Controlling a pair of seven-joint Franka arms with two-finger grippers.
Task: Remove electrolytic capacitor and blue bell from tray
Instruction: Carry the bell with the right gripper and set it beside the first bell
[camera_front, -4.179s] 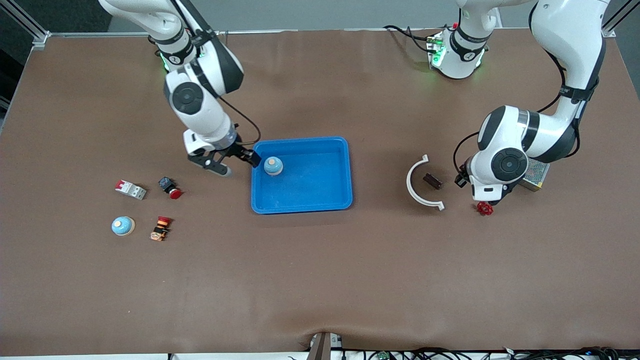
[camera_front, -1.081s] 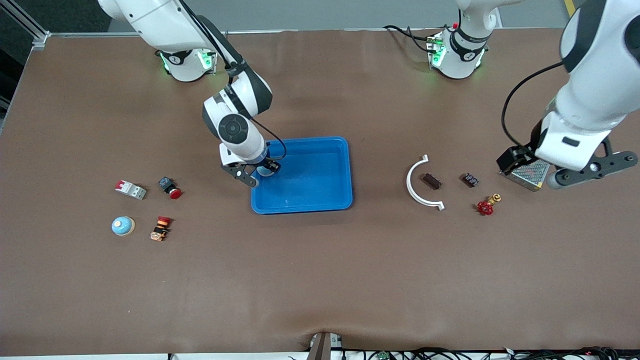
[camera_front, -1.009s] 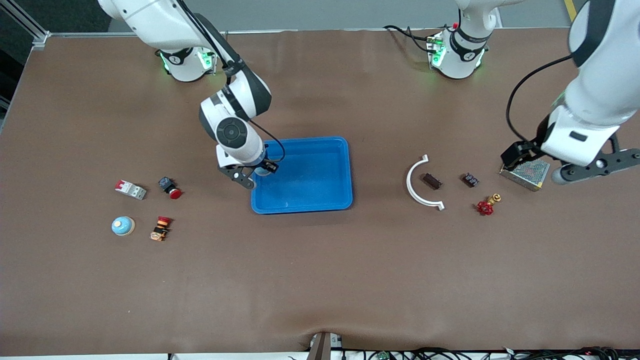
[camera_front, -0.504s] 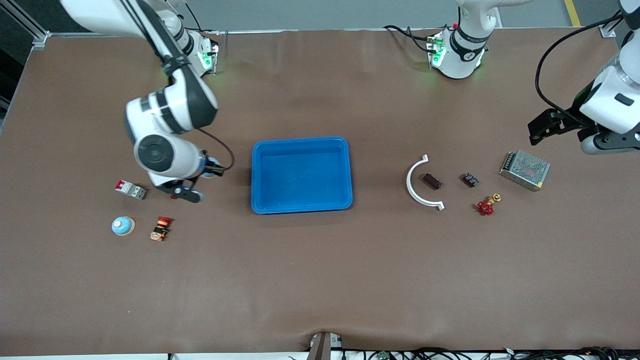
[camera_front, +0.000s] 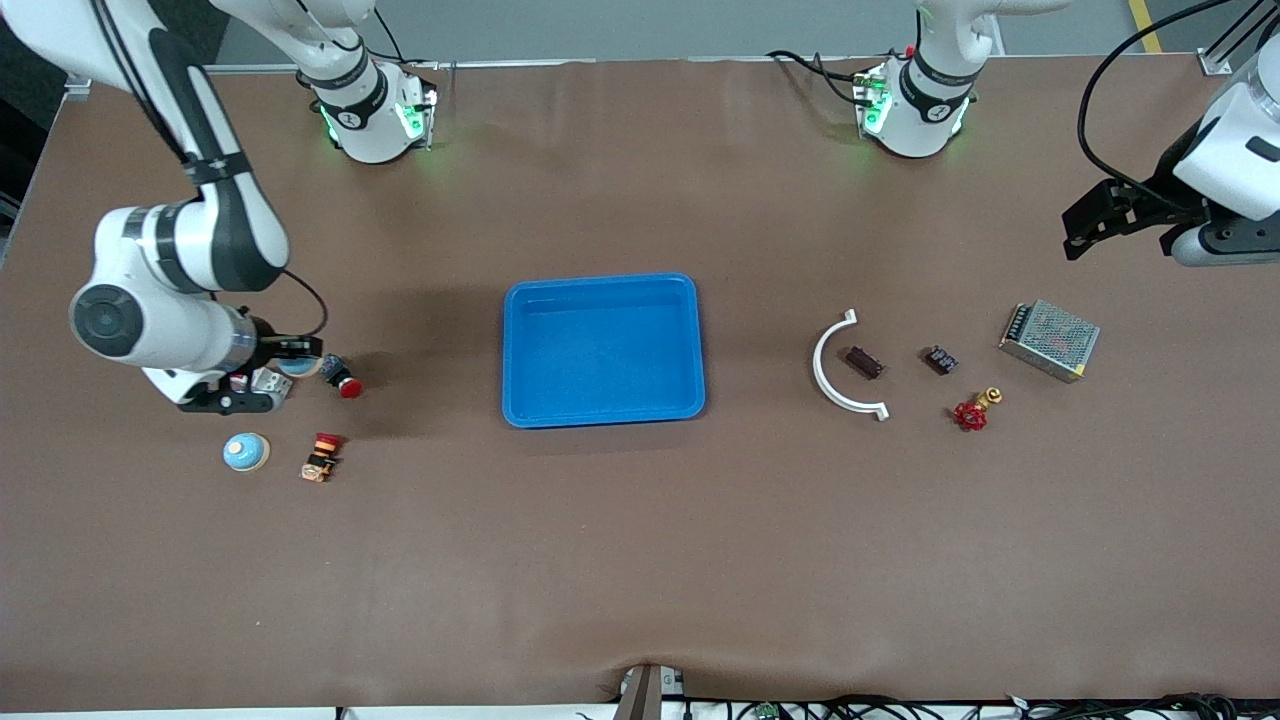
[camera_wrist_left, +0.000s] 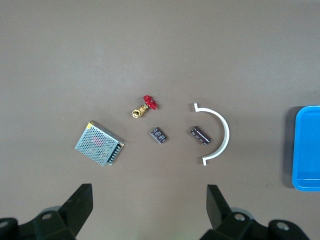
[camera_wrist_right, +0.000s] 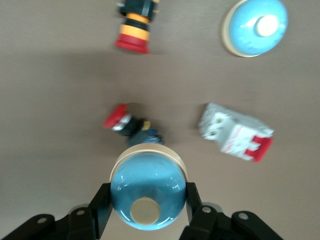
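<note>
Gripping the blue bell (camera_wrist_right: 147, 189) by its dome sides, the right gripper (camera_front: 262, 378) hangs at mid-left of the front view, clamped on it above the small parts, well apart from the empty tray (camera_front: 600, 350). The smooth, rounded dome looks light but slippery. The left gripper (camera_front: 1130, 222), upper right, waits with jaws apart.

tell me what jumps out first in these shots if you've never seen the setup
The bright blue tray at the middle of the table stands out first, with nothing in it. Next is the right hand, shut on a blue bell and held over a white breaker and a red push button toward the right arm's end, where a second blue bell lies.
</note>
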